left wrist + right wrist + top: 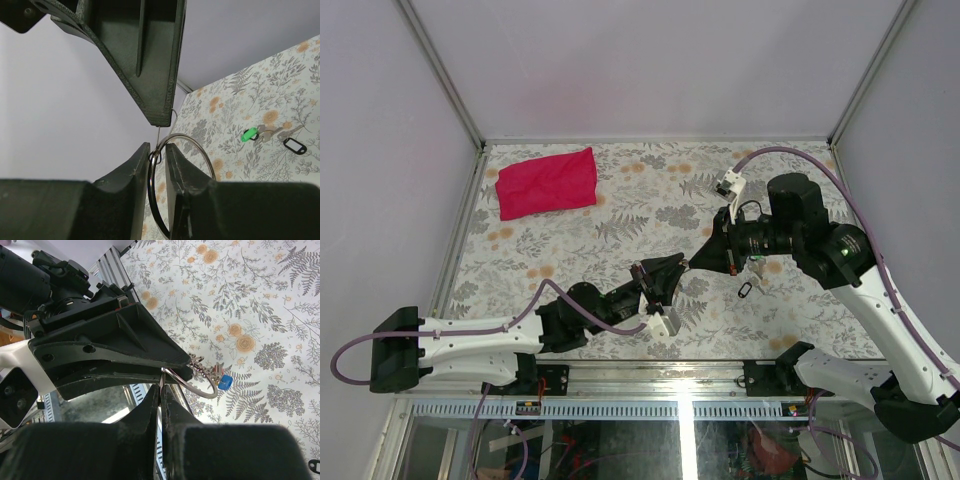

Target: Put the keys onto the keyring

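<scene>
Blue-headed key [225,383] only in right-wrist view

The left gripper [678,264] and right gripper [694,264] meet tip to tip on the ring [181,134], closing the gap between them. Keys [745,290] lie just right; the cloth [547,182] lies far left, with open table [620,215] between.

Left end effector [678,268] meets right end effector [700,258] above the floral table [620,210].

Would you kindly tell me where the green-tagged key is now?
At the right of the left wrist view, the green-tagged key lies on the table, near a black tag.
</scene>
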Controlling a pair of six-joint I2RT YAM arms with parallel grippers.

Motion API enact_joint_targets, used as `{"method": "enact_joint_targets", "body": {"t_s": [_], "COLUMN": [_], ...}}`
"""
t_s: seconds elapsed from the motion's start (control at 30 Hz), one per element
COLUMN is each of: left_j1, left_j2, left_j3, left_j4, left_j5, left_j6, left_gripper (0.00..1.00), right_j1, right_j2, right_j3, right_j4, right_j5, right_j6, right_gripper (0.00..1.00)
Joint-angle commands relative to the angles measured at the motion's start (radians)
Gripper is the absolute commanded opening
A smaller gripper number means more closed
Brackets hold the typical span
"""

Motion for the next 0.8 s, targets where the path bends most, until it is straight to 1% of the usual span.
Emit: {"method": "enact_joint_targets", "body": {"t_s": [0.0, 0.1, 0.33, 0.47, 0.63, 0.7, 0.77], "left_j1": [-0.014, -0.016, -0.017, -0.018, -0.019, -0.018, -0.018], "left_j2": [-0.012, -0.015, -0.016, -0.019, -0.028, -0.032, -0.036], "left_j3": [0.029, 0.029, 0.029, 0.027, 0.029, 0.029, 0.045], "left_j4": [0.034, 0.035, 0.035, 0.035, 0.032, 0.032, 0.018], "left_j5": [0.021, 0.019, 0.021, 0.022, 0.024, 0.023, 0.001], "left_j6": [-0.008, -0.006, -0.004, -0.003, -0.015, -0.032, -0.095], "left_gripper": [0.21, 0.22, 0.22, 0.16, 0.01, 0.0, 0.0], "right_j1": [-0.003, -0.003, -0.003, -0.003, -0.003, -0.003, -0.003], "right_j2": [0.008, 0.009, 0.011, 0.013, 0.014, 0.01, 0.001], "right_j3": [0.024, 0.022, 0.02, 0.021, 0.014, 0.012, 0.009], "right_j4": [0.03, 0.027, 0.022, 0.021, 0.024, 0.031, 0.045], "right_j5": [-0.042, -0.04, -0.035, -0.031, -0.018, -0.01, 0.0], "right_j6": [-0.003, -0.006, -0.009, -0.012, -0.016, -0.017, -0.015], "right_gripper": [0.0, 0.0, 0.0, 0.0, 0.0, 0.0, 0.03]}}
